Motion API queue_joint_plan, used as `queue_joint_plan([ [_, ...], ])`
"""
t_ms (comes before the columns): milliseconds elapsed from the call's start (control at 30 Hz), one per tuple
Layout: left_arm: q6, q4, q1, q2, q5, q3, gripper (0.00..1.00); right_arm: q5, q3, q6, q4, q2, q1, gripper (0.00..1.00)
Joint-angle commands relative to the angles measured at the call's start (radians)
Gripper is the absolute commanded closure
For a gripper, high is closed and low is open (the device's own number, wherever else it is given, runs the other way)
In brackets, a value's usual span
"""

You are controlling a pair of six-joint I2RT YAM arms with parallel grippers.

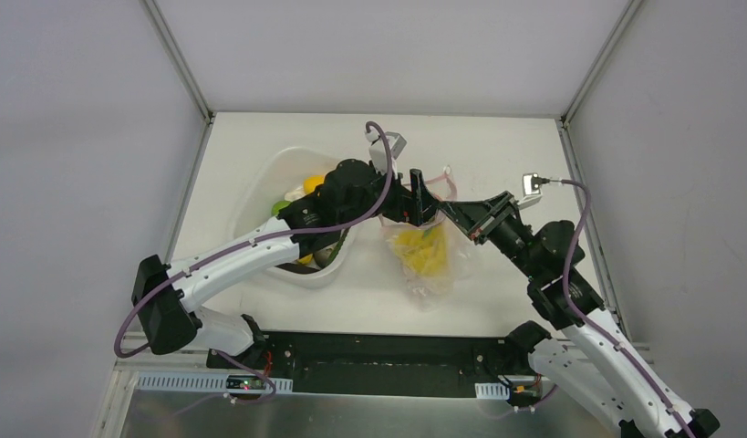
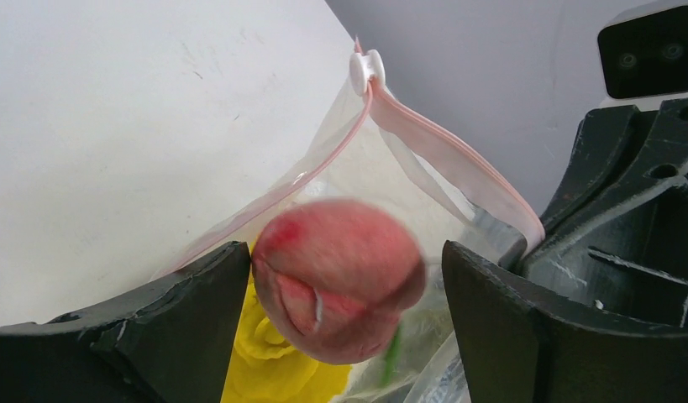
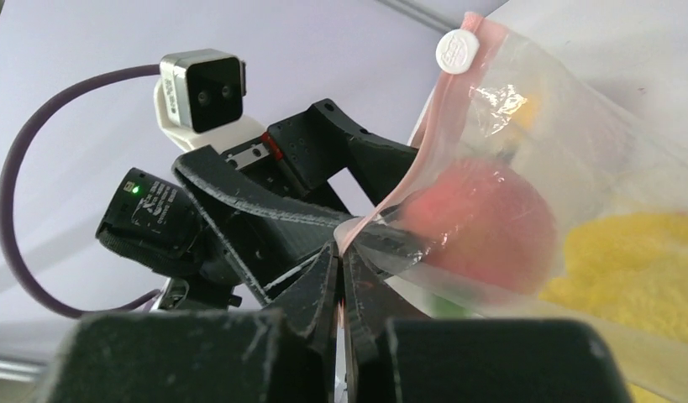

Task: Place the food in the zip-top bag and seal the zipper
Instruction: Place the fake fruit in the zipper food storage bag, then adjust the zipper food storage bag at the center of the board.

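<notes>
here, left tool [image 2: 346, 256] spread around pink-red fruit [image 2: 340, 294], seemingly loose, right tool [image 3: 340, 259] clenched on zip-top bag [image 3: 533, 109]

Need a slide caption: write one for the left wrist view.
Left gripper open above the bag, a pink-red fruit between its fingers, yellow food below.

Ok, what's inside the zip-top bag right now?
There's yellow food low in the zip-top bag and pink-red food at its mouth. Anything under them is covered.

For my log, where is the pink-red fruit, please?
The pink-red fruit is between the left gripper's fingers at the zip-top bag's mouth, left wrist view.
</notes>
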Motion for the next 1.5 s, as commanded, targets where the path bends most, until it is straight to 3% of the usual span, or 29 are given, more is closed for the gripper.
queue_joint_plan([
  [0,0.022,0.005,-0.008,0.023,0.1,0.088,0.12,0.142,0.045,-0.015,-0.023,-0.049,0.001,0.96],
  [233,0.053,-0.06,-0.008,0.028,0.121,0.145,0.07,0.288,0.052,-0.001,-0.111,-0.067,-0.002,0.97],
  [433,0.114,-0.123,-0.009,-0.099,0.073,0.086,0.07,0.325,0.108,-0.143,-0.201,-0.045,-0.005,0.96],
  [533,0.16,-0.179,-0.009,-0.189,-0.02,0.04,0.07,0.224,0.136,-0.224,-0.204,-0.016,-0.006,0.96],
  [700,0.182,-0.276,-0.002,-0.289,-0.293,-0.047,0.01,0.053,0.186,-0.299,-0.195,0.035,-0.005,0.97],
  [867,0.148,-0.313,0.007,-0.232,-0.211,-0.031,0.01,0.001,0.199,-0.304,-0.194,0.061,-0.005,0.97],
  [1067,0.094,-0.253,0.008,-0.188,-0.093,-0.053,0.11,0.02,0.195,-0.293,-0.209,0.055,-0.005,0.97],
  [1200,0.125,-0.281,0.008,-0.206,-0.102,-0.061,0.25,0.026,0.194,-0.291,-0.226,0.052,-0.006,0.97],
  [1400,0.162,-0.332,0.02,-0.163,0.037,-0.022,0.51,0.012,0.189,-0.291,-0.214,0.063,-0.005,0.97],
  [1467,0.151,-0.298,0.019,-0.148,0.065,-0.024,0.66,-0.014,0.194,-0.29,-0.205,0.077,-0.005,0.97],
])
